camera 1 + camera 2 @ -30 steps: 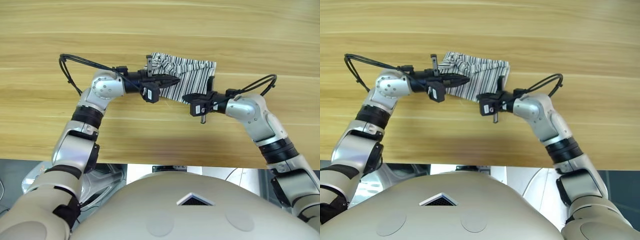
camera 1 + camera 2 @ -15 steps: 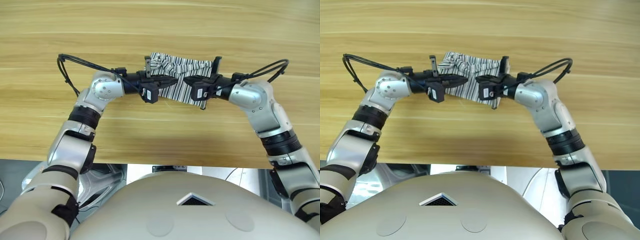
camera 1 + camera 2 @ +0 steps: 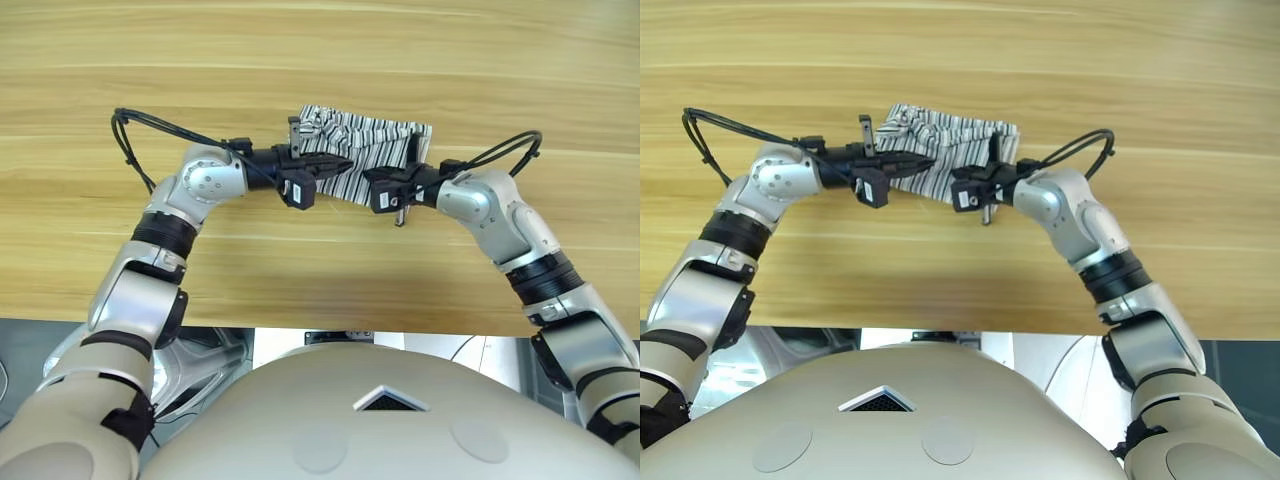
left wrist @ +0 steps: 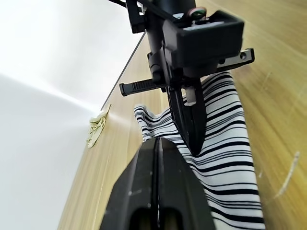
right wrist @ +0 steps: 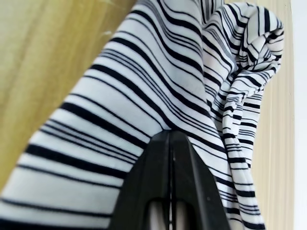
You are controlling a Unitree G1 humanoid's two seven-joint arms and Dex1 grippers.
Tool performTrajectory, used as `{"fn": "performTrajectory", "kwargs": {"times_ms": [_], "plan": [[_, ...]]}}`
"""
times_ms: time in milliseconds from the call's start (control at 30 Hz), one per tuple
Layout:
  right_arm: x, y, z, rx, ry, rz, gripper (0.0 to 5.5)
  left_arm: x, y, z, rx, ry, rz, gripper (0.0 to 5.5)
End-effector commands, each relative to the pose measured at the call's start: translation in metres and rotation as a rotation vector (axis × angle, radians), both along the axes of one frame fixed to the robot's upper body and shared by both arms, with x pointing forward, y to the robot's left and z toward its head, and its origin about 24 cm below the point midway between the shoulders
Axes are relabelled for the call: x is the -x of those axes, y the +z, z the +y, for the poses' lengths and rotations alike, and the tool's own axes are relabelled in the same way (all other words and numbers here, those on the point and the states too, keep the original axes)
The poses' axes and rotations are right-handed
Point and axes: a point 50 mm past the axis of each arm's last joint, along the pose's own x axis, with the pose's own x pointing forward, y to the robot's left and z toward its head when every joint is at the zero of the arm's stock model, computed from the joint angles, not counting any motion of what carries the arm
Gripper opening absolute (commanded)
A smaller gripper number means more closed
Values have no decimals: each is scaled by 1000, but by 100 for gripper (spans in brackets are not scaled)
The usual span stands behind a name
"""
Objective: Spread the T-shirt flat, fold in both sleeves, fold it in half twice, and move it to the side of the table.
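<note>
The T-shirt, black-and-white striped, lies folded into a small rectangle on the wooden table, with some bunching at its far left corner. My left gripper is shut, its tips over the shirt's left part. My right gripper is also shut and lies over the shirt's near right edge, pointing toward the left one. In the left wrist view the shut fingers rest over the striped cloth. The right wrist view has shut fingers pressed against the folds.
Bare wood stretches all around the shirt, widest at the far side and to the left. The table's near edge runs just under my arms. Black cables loop from each wrist.
The right gripper moved a little but stayed over the shirt's near right edge. The left gripper and the shirt have hardly moved.
</note>
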Motion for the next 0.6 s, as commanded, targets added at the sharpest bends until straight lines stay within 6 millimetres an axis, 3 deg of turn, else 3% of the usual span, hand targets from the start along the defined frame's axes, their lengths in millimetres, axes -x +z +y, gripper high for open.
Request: {"fn": "performTrajectory", "kwargs": {"times_ms": [33,300,600], "plan": [[25,-29,-10,118,50,134,3,-1,5,0,-86,-42,-66,0],[55,-36,-17,131,111,224,3,-3,19,-5,-282,-179,-216,0],[59,-34,-11,116,125,227,3,-4,13,-10,-439,-280,-263,0]]}}
